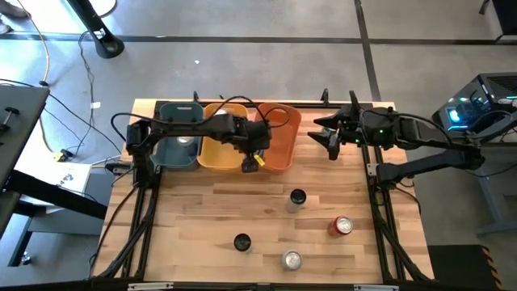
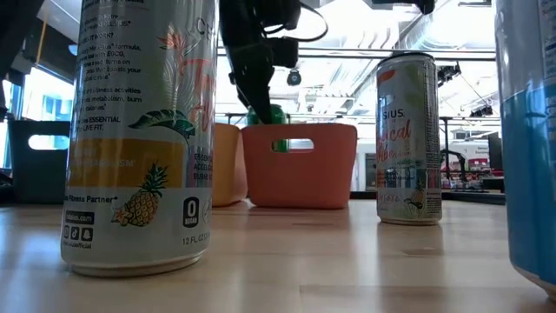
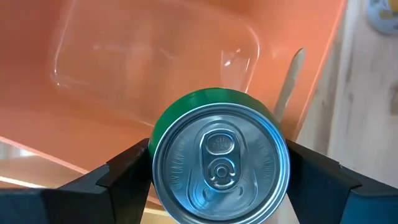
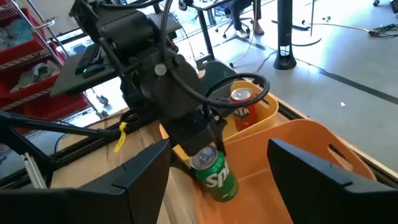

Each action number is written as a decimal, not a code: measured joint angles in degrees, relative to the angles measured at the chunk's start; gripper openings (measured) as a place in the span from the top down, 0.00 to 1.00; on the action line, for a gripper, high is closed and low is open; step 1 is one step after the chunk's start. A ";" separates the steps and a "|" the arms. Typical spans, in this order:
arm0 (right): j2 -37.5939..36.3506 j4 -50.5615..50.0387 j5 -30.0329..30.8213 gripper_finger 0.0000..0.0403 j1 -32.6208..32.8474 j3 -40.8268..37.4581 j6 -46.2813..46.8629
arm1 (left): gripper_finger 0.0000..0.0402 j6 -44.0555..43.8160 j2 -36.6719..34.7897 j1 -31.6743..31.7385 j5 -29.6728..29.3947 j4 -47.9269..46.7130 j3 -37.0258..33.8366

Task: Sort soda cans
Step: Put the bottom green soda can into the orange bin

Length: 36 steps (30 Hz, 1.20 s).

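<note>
We read on nearest can (image 2: 139,130), low view: "12 FL OZ", "0 SUGAR", "ESSENTIAL", "Fitness Partner", beside pineapple drawing; rest of small print too fine. On farther silver can (image 2: 408,139) we make out "SIUS", and below it "ical". On green can (image 4: 214,174), right wrist view, we read "Sp", white lettering.

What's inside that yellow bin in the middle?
A red can stands in the yellow bin. The left arm reaches across above the bin, so the rest of its inside is covered.
</note>
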 joint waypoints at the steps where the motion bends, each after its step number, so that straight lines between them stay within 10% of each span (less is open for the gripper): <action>1: -0.02 0.02 0.00 0.35 0.00 0.00 -0.08 | 0.28 -0.26 0.00 -0.40 -0.03 -0.40 0.00; 27: -0.04 0.02 0.02 0.35 0.02 -0.04 0.00 | 0.28 2.97 0.17 1.75 2.65 5.06 -0.07; 36: 0.10 0.04 0.04 0.35 0.00 -0.04 0.00 | 0.04 2.93 1.93 2.41 2.93 6.19 -0.33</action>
